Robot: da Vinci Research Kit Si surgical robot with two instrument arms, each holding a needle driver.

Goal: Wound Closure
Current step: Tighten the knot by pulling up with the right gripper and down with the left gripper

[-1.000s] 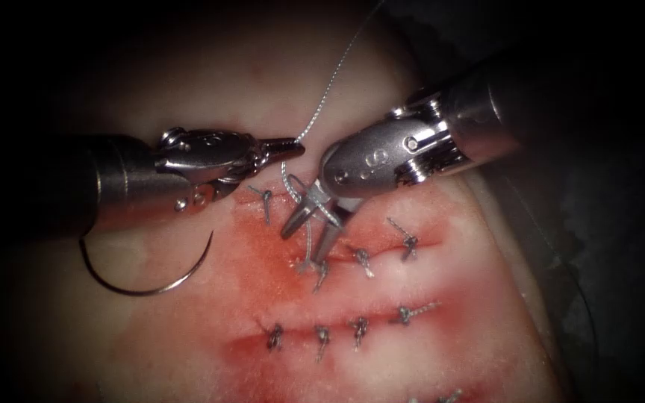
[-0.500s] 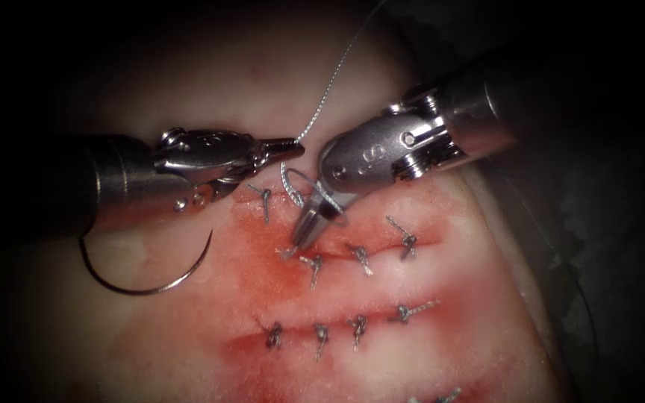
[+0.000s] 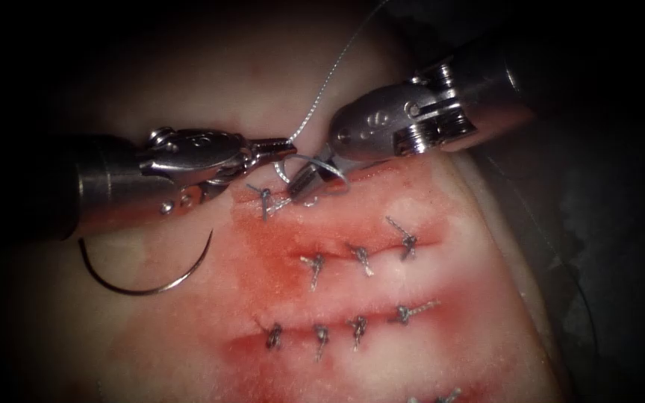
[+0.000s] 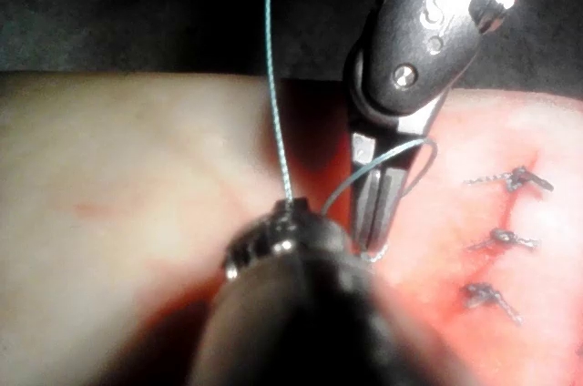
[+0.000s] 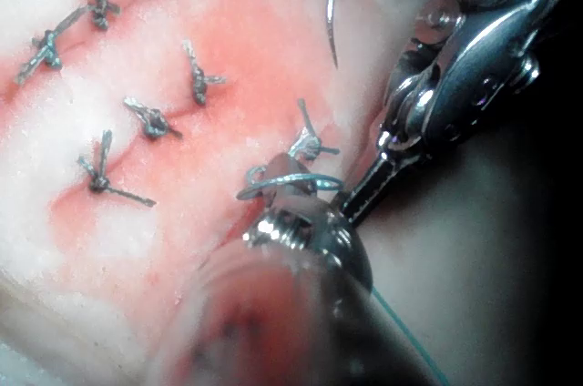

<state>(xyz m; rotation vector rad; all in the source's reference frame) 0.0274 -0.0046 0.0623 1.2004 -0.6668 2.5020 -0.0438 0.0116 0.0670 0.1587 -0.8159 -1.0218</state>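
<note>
My left tool comes in from the left, its jaws shut on the thread, which climbs up and right out of view. Below that grip, a loose curl of thread lies around my right tool, whose jaws are shut just right of the left tips. The left wrist view shows the right tool with the curl across it. The curved needle lies free on the tissue, left of the cuts, held by neither tool. A knotted stitch with short tails sits lower on the cut.
Several tied stitches close the cuts: one under the left jaws, a row across the middle and another row below. Red fluid stains the tissue around them. The tissue's right edge drops into dark.
The right jaws stood open around the thread above the middle stitch, then shut; the thread stayed looped around the tool. The right tool then rose toward the left tips. The needle stayed still.
</note>
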